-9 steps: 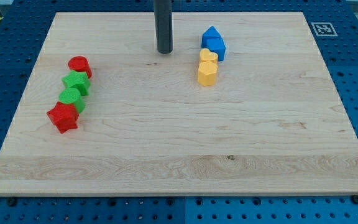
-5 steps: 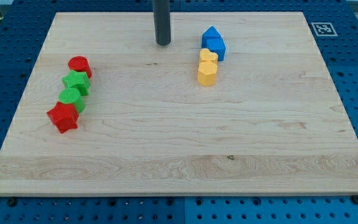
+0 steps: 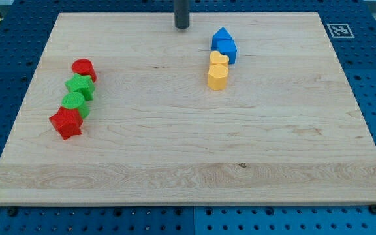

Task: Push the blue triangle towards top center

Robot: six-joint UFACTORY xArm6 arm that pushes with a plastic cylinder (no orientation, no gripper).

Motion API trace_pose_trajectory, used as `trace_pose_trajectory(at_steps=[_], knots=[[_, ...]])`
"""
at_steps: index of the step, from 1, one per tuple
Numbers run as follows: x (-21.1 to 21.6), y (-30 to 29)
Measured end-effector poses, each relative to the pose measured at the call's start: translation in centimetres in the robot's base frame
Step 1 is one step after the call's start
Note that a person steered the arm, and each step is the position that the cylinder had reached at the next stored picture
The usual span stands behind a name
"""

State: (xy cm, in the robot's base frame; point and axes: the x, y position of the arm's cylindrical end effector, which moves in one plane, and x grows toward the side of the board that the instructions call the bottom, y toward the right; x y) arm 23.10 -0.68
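Note:
The blue triangle sits near the view's top, right of centre, touching a blue cube just below it. My tip is at the top edge of the wooden board, to the left of the blue triangle and slightly higher, with a clear gap between them. The rod runs up out of the view.
A yellow heart and a yellow hexagon stand in a column below the blue cube. At the view's left a diagonal row holds a red cylinder, two green blocks and a red star.
My tip has moved up towards the view's top and a little to the right, nearer the level of the blue triangle. No block has moved.

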Motion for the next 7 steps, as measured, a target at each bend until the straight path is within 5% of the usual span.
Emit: trace_pose_trajectory(at_steps=[4, 7], knots=[[3.2, 13.1], [6.1, 13.5]])
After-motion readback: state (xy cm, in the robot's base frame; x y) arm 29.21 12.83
